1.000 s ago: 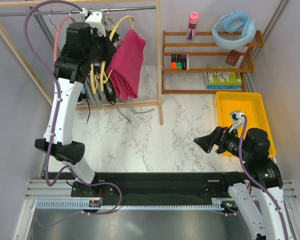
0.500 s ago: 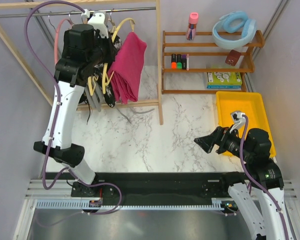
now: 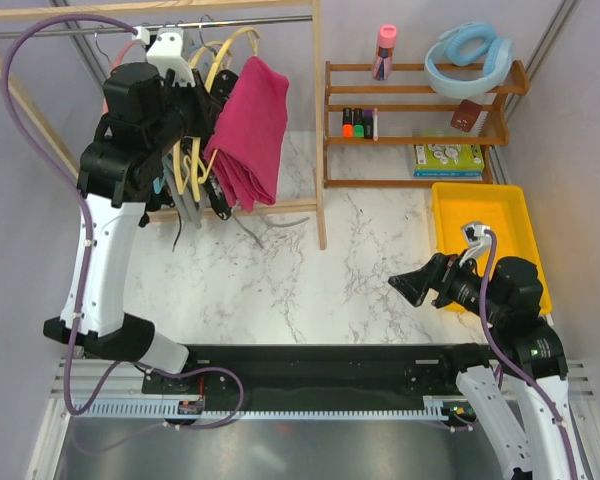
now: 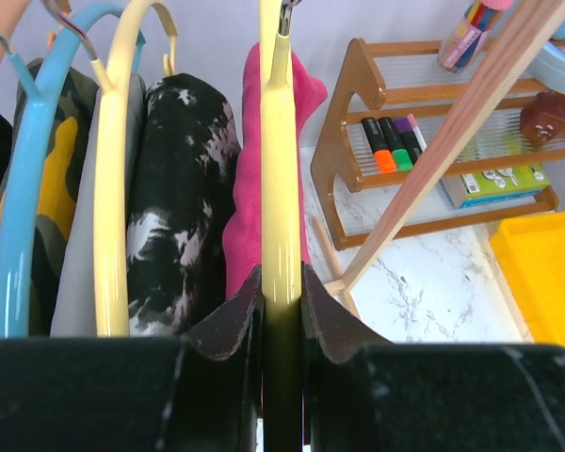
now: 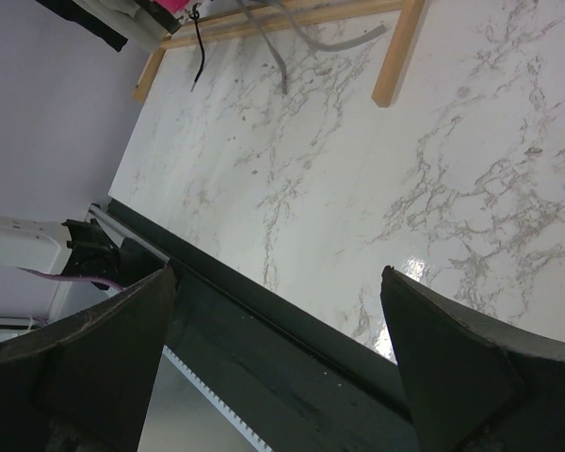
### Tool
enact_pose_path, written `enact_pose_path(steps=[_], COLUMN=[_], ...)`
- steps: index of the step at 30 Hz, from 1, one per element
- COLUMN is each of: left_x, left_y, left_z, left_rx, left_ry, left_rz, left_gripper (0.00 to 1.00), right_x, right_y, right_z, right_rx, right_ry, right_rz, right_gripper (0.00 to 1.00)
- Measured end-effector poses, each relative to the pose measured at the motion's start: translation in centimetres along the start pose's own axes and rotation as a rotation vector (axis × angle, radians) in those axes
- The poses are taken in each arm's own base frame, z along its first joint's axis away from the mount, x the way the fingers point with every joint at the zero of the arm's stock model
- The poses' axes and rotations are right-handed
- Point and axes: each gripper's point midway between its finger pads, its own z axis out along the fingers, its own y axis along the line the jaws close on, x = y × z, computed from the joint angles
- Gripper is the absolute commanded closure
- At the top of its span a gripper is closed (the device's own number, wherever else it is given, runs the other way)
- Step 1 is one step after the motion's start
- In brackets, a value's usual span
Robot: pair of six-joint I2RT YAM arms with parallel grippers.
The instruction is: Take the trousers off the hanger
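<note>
The magenta trousers (image 3: 250, 130) hang folded over the pale-yellow hanger (image 3: 232, 42) at the clothes rail, upper left in the top view. My left gripper (image 3: 206, 98) reaches in among the hangers and is shut on this hanger. In the left wrist view the hanger (image 4: 280, 169) runs straight up between the jaws of the left gripper (image 4: 282, 294), both pads pressed against it, with the trousers (image 4: 237, 226) draped just behind it. My right gripper (image 3: 416, 286) hovers well above the marble table at the right, open with nothing between its fingers; the right wrist view shows the right gripper (image 5: 278, 275) wide apart.
On the rail to the left of the trousers hang a black-and-white mottled garment (image 4: 184, 188), a second yellow hanger (image 4: 113, 188) and a blue hanger (image 4: 28, 198). A wooden rack post (image 3: 318, 120) stands right of them, then a wooden shelf (image 3: 420, 110) and a yellow bin (image 3: 485, 235).
My left arm has shifted left and slightly up, carrying the yellow hanger and the trousers along with it. The right arm has not moved.
</note>
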Motion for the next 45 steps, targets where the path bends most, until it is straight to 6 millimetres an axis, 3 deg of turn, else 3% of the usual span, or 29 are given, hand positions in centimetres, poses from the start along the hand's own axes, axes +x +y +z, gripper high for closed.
enact_pose_path(steps=[5,12,19,26,31,34,38,45], left_x=[-0.1,1.4,3.3,7.5,9.9,10.6,11.0,11.6], left_y=[-0.1,-1.3,-3.5,-6.6,-8.2,-8.9,-9.6,-10.4], left_z=[-2.1,-4.9,-11.0,-16.6,-18.0,-18.3,-18.6,-18.5], left_rx=[0.014,0.097,0.246,0.465,0.568,0.613,0.653,0.714], left_ry=[-0.027,-0.020,-0.005,0.053,0.136,0.169,0.190,0.202], left_rz=[-0.002,-0.029,-0.068,-0.121,-0.185,-0.220,-0.261,-0.297], left_gripper=[0.98,0.98,0.98,0.98,0.98,0.98,0.98,0.98], right_x=[0.0,0.1,-1.0,-4.2,-6.2,-6.3,-5.5,-1.0], right_y=[0.0,0.2,1.6,4.7,6.3,7.4,9.1,14.0], right_z=[0.0,0.2,1.2,2.2,3.2,3.9,4.9,6.2], right_rx=[-0.001,-0.013,-0.079,-0.222,-0.287,-0.323,-0.353,-0.433], right_ry=[0.000,0.023,0.058,0.001,0.005,0.026,0.066,0.194], right_rz=[0.000,0.006,0.036,0.110,0.142,0.150,0.136,0.068], right_gripper=[0.02,0.02,0.02,0.01,0.04,0.04,0.05,0.05])
